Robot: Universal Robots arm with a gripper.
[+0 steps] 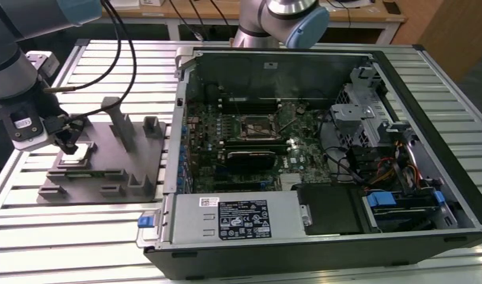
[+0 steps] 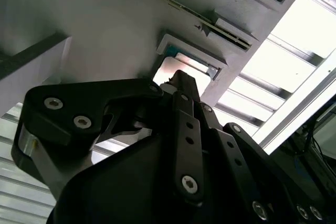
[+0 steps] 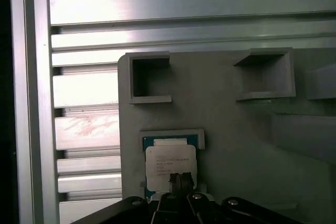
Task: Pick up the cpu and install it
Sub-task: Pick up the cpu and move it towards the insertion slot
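Pickup step: the claw [image 3: 181, 180], clenched and empty, is poised over the cpu [image 3: 169, 161] in the grey holder [image 3: 236, 140]. Grasping likely calls for spreading across its edges.

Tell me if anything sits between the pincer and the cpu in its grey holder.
Nothing visible does. In the first wrist view the pincer hangs right over one edge of the cpu, which lies in its recess on the grey holder with its top plate uncovered.
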